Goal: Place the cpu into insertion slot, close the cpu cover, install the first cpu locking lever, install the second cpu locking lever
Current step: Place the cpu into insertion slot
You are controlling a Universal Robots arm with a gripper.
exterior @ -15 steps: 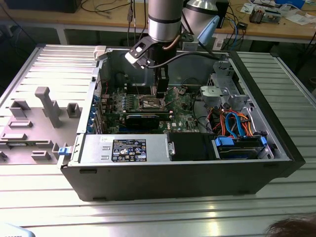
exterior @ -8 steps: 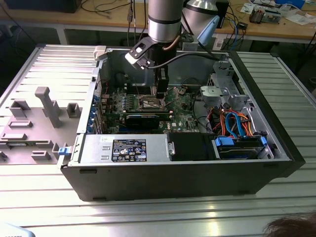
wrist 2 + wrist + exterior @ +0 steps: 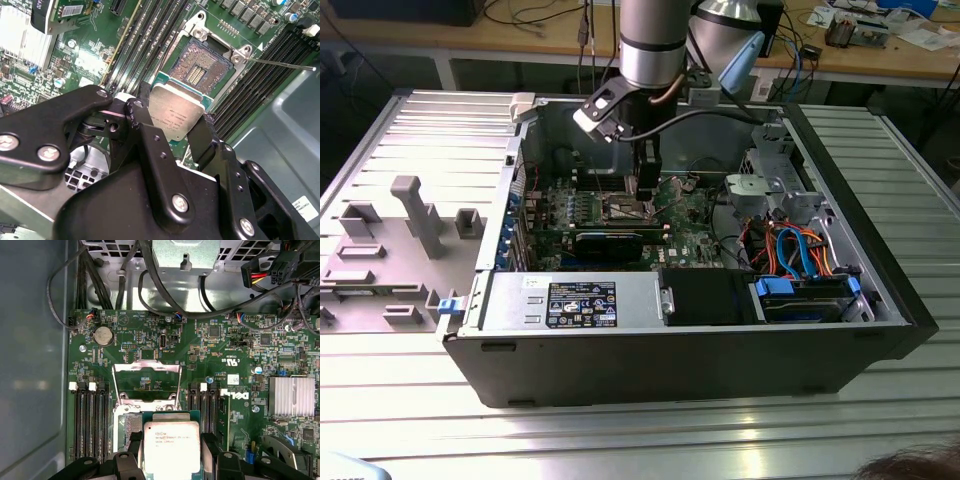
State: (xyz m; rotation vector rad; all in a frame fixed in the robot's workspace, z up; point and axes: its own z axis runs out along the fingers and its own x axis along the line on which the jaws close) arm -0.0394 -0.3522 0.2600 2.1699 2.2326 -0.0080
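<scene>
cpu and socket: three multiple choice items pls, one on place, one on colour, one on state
1. Where is the cpu with respect to the insertion slot?
A) seated in it
B) outside the case, far from it
C) held in the jaws of the gripper, near it but not seated

2. What colour is the board around the slot?
A) red
B) green
C) white

3. How is the cpu cover?
A) swung open
B) shut over the bare slot
C) shut over the chip

Answers:
1 C: both wrist views show the jaws clamping the chip's edges.
2 B: the circuit board is green.
3 A: the frame stands raised and the slot's contacts lie bare.
</scene>
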